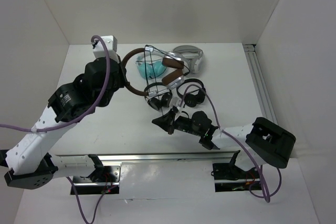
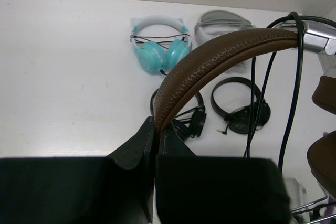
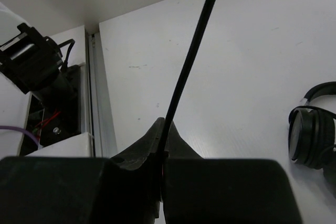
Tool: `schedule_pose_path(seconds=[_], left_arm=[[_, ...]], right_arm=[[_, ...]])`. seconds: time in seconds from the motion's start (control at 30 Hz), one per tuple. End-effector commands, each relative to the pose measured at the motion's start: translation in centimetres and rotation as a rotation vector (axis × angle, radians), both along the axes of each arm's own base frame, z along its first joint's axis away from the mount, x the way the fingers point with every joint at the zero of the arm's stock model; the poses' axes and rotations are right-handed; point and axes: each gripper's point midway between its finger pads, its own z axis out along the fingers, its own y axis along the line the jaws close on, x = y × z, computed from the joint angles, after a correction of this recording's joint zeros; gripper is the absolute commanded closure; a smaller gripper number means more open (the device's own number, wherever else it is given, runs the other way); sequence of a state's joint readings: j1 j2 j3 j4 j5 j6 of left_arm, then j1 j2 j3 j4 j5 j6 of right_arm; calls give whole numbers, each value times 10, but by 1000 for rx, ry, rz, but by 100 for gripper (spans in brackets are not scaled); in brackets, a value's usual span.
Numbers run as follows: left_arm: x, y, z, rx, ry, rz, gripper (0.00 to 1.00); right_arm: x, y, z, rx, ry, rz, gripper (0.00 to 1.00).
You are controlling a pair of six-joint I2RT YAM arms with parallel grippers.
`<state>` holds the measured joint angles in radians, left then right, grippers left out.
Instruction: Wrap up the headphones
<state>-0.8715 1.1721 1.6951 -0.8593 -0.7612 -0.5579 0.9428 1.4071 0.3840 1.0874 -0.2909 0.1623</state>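
My left tool [image 2: 156, 129] pinching the headphones [image 1: 171, 70] by the brown headband [image 2: 210, 59], my right tool [image 3: 164, 132] pinching their black cable [image 3: 191, 51]

Brown/silver headphones [image 2: 210, 60], blk cable [image 3: 192, 56]; teal pair [image 2: 156, 53]; white table [image 2: 63, 77].

This is looking like a robotics lab cell, with a white table [image 1: 105, 124] sitting boxed in by plain white panels [image 1: 157, 3] rising behind it and on both sides of it. An aluminium rail [image 1: 157, 158] is running along the table's near edge, carrying two black arm mounts [image 1: 94, 170], with purple cables [image 1: 21, 127] trailing past. Another rail [image 1: 261, 85] is lying along the table's right edge, probably framing for the enclosure.
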Motion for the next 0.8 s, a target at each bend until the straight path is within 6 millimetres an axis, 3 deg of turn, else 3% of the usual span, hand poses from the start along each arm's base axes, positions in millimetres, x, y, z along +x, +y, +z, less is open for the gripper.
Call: schedule_pose_path(seconds=[0.0, 0.2, 0.3, 0.53, 0.67, 0.77], left_arm=[[15, 13, 39, -177, -116, 101, 100], [37, 21, 13, -160, -57, 131, 100], [46, 28, 5, -178, -46, 161, 100], [66, 47, -24, -162, 18, 232, 100], [75, 60, -38, -169, 51, 274, 100], [81, 67, -49, -170, 65, 292, 100]], right_arm=[[-4, -1, 7, 37, -38, -32, 96], [-21, 5, 7, 20, -44, -23, 93], [-23, 6, -2, -12, -26, -27, 95], [-27, 26, 5, -51, -26, -23, 90], [-32, 36, 6, -80, -23, -1, 99], [-41, 45, 5, -102, -30, 35, 99]])
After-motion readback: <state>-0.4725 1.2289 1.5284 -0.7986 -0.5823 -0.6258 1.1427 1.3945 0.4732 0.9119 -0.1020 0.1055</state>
